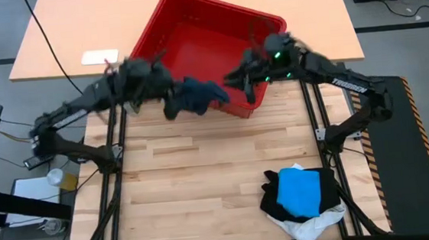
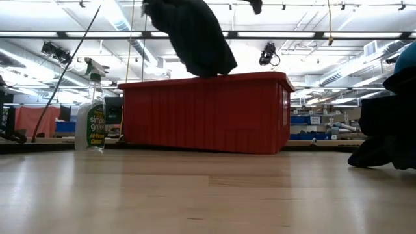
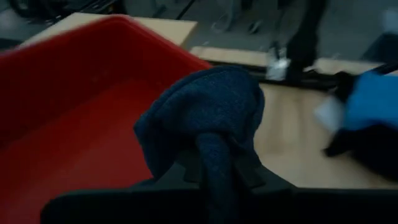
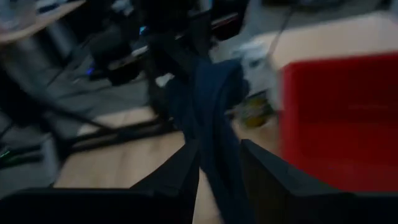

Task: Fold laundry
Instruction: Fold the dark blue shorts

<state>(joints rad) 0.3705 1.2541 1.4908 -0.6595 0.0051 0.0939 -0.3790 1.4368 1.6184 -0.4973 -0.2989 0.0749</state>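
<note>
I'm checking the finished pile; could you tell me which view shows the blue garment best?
The high view: the blue garment lies in full atop the black one. The left wrist view gives a blur, the low view an edge, the right wrist view nothing.

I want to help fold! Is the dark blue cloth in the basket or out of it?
Out. The dark blue cloth hangs in the air, pinched in the left claw, beside the red basket.

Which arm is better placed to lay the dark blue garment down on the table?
The left arm. Only the left gripper holds the dark blue garment, lifted beside the red basket; it should probably lower it alone.
</note>
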